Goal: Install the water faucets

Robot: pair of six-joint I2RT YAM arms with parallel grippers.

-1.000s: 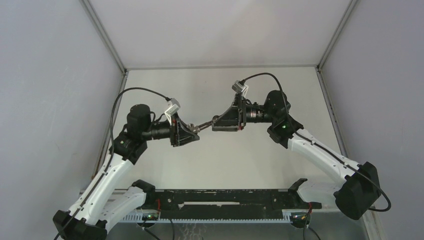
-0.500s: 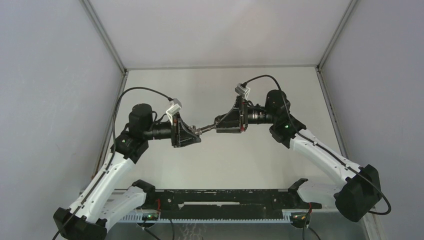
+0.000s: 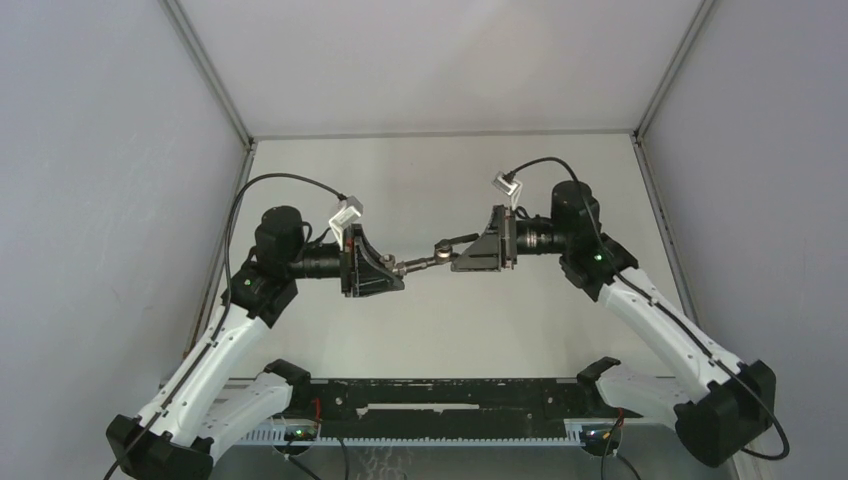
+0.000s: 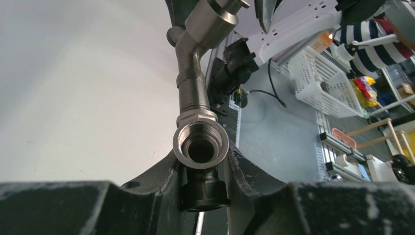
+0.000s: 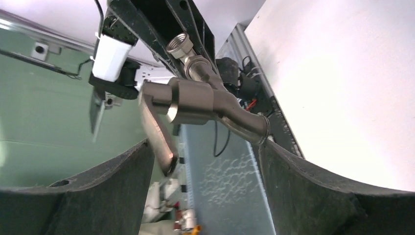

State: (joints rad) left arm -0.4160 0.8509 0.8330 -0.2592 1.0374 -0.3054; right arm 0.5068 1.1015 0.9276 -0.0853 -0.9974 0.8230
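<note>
The water faucets (image 3: 428, 260) appear joined into one slim grey metal tap, held level in the air between the arms. My left gripper (image 3: 397, 269) is shut on its threaded fitting (image 4: 200, 144), and the stem (image 4: 192, 81) runs away from the jaws. The tap body (image 5: 195, 100), the thin lever handle (image 5: 157, 132) and the spout (image 5: 244, 123) show in the right wrist view. My right gripper (image 5: 205, 147) is open, its fingertips (image 5: 293, 171) to either side of the tap's free end, not closed on it. The right gripper (image 3: 460, 258) sits just right of the lever.
The pale table (image 3: 450, 320) lies below both arms, with grey walls at the sides and back. A black rail (image 3: 440, 405) runs along the near edge between the arm bases. A white basket (image 4: 325, 78) and clutter show beyond the table.
My right gripper has drawn back slightly to the right and turned about its wrist. The left gripper still holds the tap and has shifted slightly.
</note>
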